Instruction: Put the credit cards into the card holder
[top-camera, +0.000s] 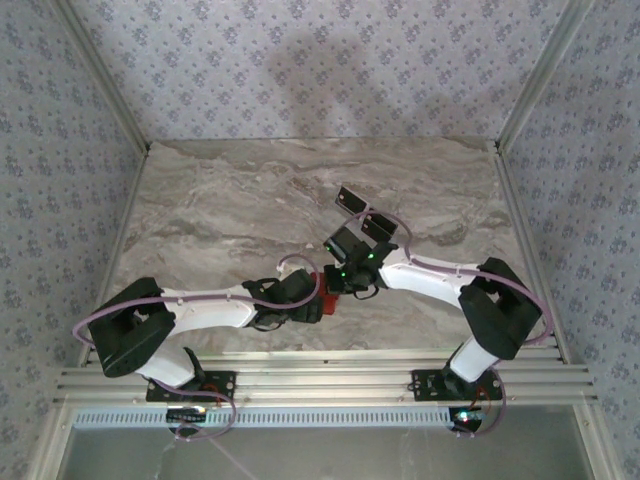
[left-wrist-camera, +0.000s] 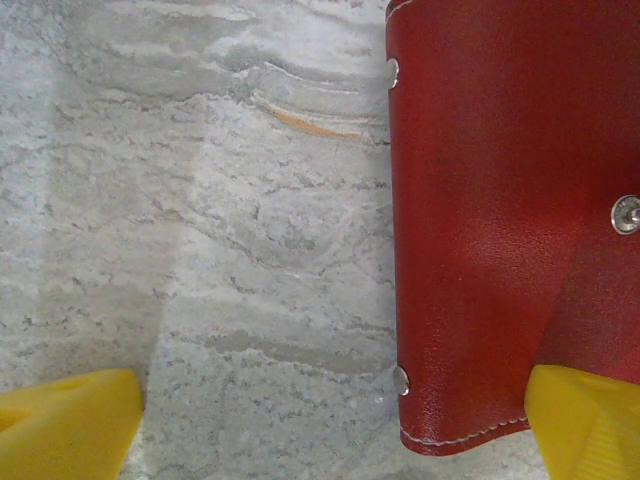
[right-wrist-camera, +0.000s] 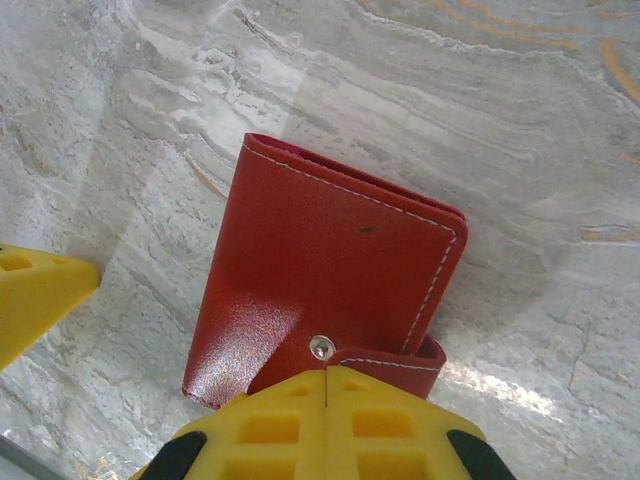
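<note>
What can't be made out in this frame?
Top view: card holder mostly hidden beneath left gripper and right gripper.
Top view: credit cards too small to read.
Left wrist: holder's right side cut off by frame edge.
Right wrist: holder's contents hidden by its cover.

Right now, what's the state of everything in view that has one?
card holder: folded shut, tab appears snapped, flat on the table.
credit cards: two loose on the table, beyond the grippers.
left gripper: open, empty, at the holder's edge.
right gripper: closed, at the holder's tab end.
</note>
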